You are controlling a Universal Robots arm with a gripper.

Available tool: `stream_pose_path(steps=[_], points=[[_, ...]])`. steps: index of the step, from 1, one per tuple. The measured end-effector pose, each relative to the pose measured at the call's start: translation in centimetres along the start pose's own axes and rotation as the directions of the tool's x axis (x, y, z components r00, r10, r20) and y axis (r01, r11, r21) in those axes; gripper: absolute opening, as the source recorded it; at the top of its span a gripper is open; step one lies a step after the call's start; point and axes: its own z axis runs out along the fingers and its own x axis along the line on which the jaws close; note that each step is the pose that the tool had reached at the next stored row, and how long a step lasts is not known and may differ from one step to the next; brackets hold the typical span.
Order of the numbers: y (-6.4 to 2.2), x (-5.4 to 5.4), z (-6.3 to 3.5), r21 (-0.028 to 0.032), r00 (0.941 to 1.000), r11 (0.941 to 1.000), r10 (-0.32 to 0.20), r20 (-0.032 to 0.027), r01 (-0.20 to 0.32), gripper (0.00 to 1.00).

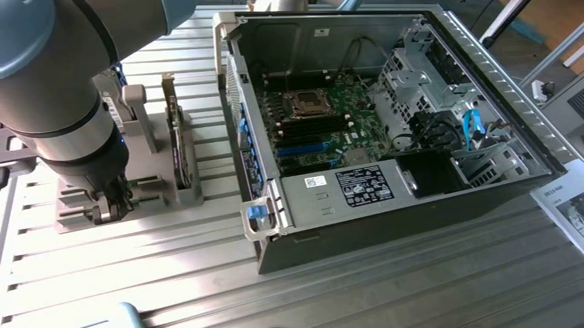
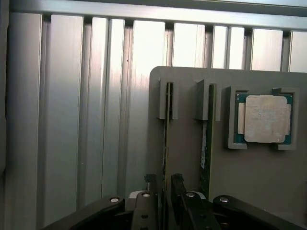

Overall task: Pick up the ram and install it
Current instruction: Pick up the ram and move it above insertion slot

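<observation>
Partly open and empty, the gripper (image 2: 164, 183) straddles the ram (image 2: 166, 134); an off-centre squeeze could wedge it in its holder (image 2: 186, 153).

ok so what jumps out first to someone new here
The open computer case in the middle of the exterior view, motherboard exposed, grabs the eye first. Next is the robot arm at that view's left, its open gripper straddling the ram standing on edge in a grey holder. A processor chip sits in a recess of that holder.
</observation>
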Motion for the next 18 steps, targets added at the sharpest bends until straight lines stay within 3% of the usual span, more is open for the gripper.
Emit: stream_pose_path(steps=[5, 11, 15, 18], points=[[0.69, -0.04, 0.13, 0.0003, 1.0000, 1.0000, 0.000, 0.0002, 0.000, 0.26], [0.71, -0.04, 0.13, 0.0002, 1.0000, 1.0000, 0.000, 0.0002, 0.000, 0.26], [0.71, -0.04, 0.13, 0.0003, 1.0000, 1.0000, 0.000, 0.0002, 0.000, 0.12], [0.70, -0.04, 0.13, 0.0003, 1.0000, 1.0000, 0.000, 0.0002, 0.000, 0.12]])
